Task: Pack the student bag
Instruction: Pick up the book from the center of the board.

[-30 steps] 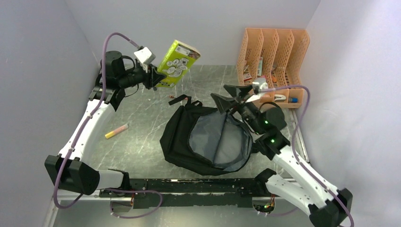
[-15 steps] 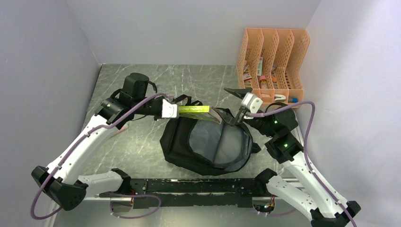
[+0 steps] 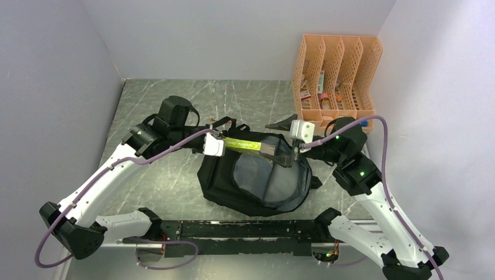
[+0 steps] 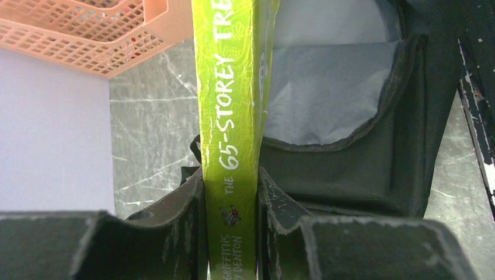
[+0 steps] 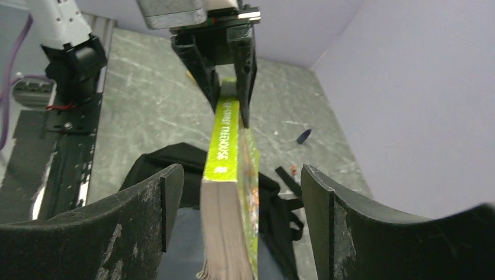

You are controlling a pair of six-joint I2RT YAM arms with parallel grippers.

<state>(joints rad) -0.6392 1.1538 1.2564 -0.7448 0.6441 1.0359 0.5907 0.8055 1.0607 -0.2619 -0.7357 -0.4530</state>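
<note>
Our left gripper is closed to a narrow gap on a lime-green book. One finger presses each cover near the bottom of the spine, at the lower middle of the left wrist view. The spine faces that camera and runs up the frame, and its lettering begins "The 65-Storey Tre".

Past the book, filling the right half of that view, lies the student bag, with its black rim open around pale grey lining.

In the top view we see the left gripper just left of centre. It holds the book level and edge-up over the upper rim of the student bag. The bag rests on the grey marbled surface in the lower centre of the frame, its mouth gaping upward.

Our right gripper comes in from the right of centre with its jaws spread wide. In the right wrist view the right gripper straddles the page end of the book with a clear gap on both sides, so it holds nothing.

Farthest back, in the upper right of the top view, an orange slotted file organiser stands upright with small items in its compartments.
</note>
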